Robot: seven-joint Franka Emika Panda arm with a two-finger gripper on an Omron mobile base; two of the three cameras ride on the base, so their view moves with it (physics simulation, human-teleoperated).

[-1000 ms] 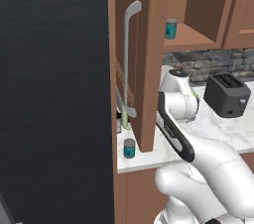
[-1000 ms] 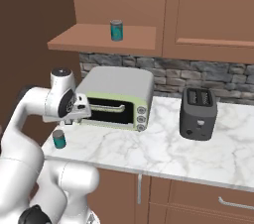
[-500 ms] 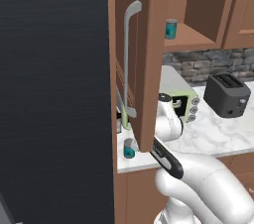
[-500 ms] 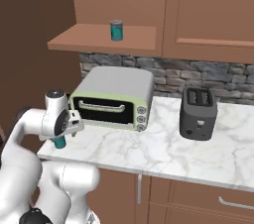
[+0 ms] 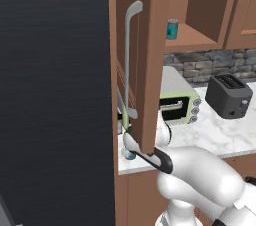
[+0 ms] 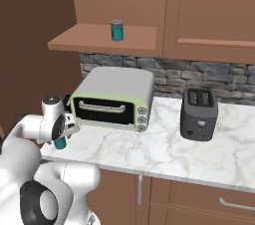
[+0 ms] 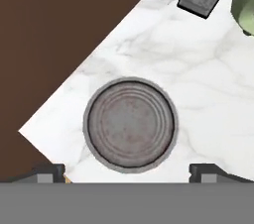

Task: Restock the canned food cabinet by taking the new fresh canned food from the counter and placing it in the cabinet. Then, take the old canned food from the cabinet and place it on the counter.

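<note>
Grey-lidded can (image 7: 130, 124) near the counter (image 7: 198, 69) corner, tool (image 7: 127, 171) wide above it, fingertips clear of its rim.

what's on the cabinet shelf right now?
One teal can stands upright on the cabinet shelf, apart from everything else. The shelf's left end is covered by the open cabinet door in the left base view, so anything there cannot be seen.

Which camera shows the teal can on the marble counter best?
The hand view: the teal can's whole grey lid sits between the open gripper fingertips. The right base view shows a sliver of it under the hand; the left base view, its bottom edge.
</note>
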